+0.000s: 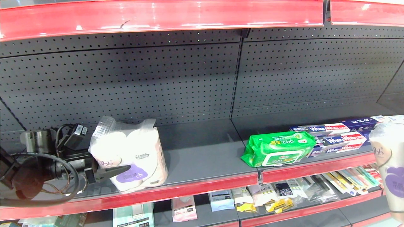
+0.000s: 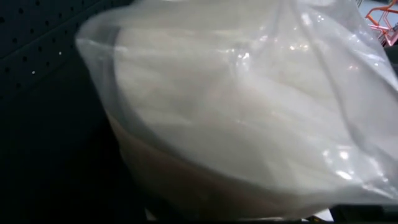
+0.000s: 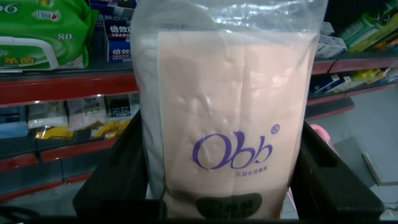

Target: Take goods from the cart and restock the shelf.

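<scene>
Nearest us, at the right edge of the head view, the right gripper carries a tall clear-wrapped pack of pale toilet rolls. Its black fingers press in on either side, and the pack stands upright between them, in front of the shelving and resting on none of it. We judge this one not yet stocked.

Next in, on the left, the left gripper sits at the front of the grey metal shelf. Its fingers stand open at a squat clear-wrapped bundle of white toilet rolls with a purple label, and one dark finger lies across the bundle's lower front. The bundle looks to rest on the shelf board just behind the red edge strip, though we cannot tell whether its full weight is down.

Farther right on the same board, well apart from the bundle, a green soft pack of wet wipes lies flat. Just beside it, blue-and-red toothpaste boxes run toward the back. Behind everything stands the dark perforated back panel.

Progress, as we read it:
- One bundle is up at its spot on the shelf, whether or not its full weight is down.
- One pack is in hand and has yet to go up.
- A wide bare stretch of board between bundle and wipes has room for it — likely more goods to follow.
</scene>
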